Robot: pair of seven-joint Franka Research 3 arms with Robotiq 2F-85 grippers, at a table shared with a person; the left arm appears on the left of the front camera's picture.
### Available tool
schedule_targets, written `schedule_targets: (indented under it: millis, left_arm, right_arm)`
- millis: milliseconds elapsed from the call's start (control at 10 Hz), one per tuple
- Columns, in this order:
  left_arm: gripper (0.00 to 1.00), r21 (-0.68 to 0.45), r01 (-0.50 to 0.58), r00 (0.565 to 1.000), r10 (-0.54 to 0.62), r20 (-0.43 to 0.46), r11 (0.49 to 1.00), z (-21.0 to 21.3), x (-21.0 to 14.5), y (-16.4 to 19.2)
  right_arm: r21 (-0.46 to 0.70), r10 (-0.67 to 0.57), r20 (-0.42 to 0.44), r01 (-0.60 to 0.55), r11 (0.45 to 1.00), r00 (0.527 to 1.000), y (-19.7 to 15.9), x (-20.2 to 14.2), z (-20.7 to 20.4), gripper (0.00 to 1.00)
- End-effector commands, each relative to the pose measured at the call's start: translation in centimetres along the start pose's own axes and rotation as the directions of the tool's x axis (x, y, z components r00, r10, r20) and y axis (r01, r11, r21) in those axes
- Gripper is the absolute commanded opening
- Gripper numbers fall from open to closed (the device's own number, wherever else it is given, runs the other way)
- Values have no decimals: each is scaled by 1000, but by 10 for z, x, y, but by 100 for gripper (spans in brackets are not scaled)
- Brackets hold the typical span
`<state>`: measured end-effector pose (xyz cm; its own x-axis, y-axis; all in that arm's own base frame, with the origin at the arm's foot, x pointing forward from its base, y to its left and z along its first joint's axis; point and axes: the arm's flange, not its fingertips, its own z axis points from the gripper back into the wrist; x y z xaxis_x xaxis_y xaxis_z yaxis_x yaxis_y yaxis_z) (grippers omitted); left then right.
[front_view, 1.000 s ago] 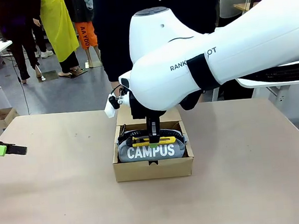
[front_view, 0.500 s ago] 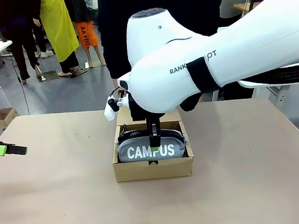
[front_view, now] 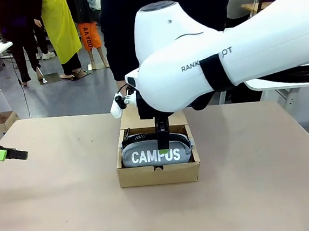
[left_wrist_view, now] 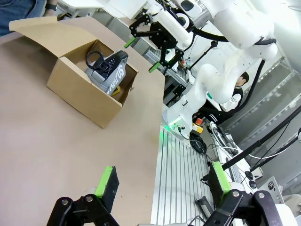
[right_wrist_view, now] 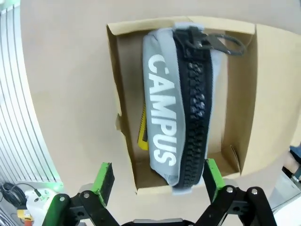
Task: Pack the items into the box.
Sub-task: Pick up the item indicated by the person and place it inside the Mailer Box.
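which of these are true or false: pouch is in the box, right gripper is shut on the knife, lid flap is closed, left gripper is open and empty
1. The pouch lies inside the box. True.
2. The right gripper is shut on the utility knife. False: its jaws stand open above the box, and the knife lies in the box beside the pouch.
3. The lid flap is closed. False: it stands open.
4. The left gripper is open and holds nothing. True.

The box (front_view: 157, 175) is matt brown cardboard. The pouch (right_wrist_view: 157, 117) is smooth grey cloth with a chunky black zip. The worktop (front_view: 64, 199) looks matt and smooth, the right arm's shell (front_view: 246, 53) glossy white.
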<state>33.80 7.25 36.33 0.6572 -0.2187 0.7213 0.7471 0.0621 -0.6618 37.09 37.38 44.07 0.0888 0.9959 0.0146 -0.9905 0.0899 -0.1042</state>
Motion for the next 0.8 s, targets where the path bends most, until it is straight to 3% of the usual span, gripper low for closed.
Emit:
schedule_targets:
  millis: [0,100,200,300,400,600,700]
  left_arm:
    - [100,-6,3,1000,-3,15,1000,1,1,-3]
    - [100,-6,3,1000,-3,15,1000,1,1,-3]
    - [100,-6,3,1000,-3,15,1000,1,1,-3]
    - [100,-6,3,1000,-3,15,1000,1,1,-3]
    - [100,-6,3,1000,-3,15,1000,1,1,-3]
    - [100,-6,3,1000,-3,15,1000,1,1,-3]
    - [100,-6,3,1000,-3,15,1000,1,1,-3]
  right_arm:
    - [16,-98,-15,98,995,995,10,-44,17,100]
    - [77,-177,46,173,982,983,13,-87,31,100]
    - [152,-330,113,311,938,937,21,-137,42,100]
    - [218,-559,159,523,824,814,29,-190,52,100]
    - [336,-750,219,673,659,624,42,-248,60,100]
    - [548,-941,247,768,332,231,76,-348,58,100]
    - [661,-950,302,701,267,77,96,-388,51,100]
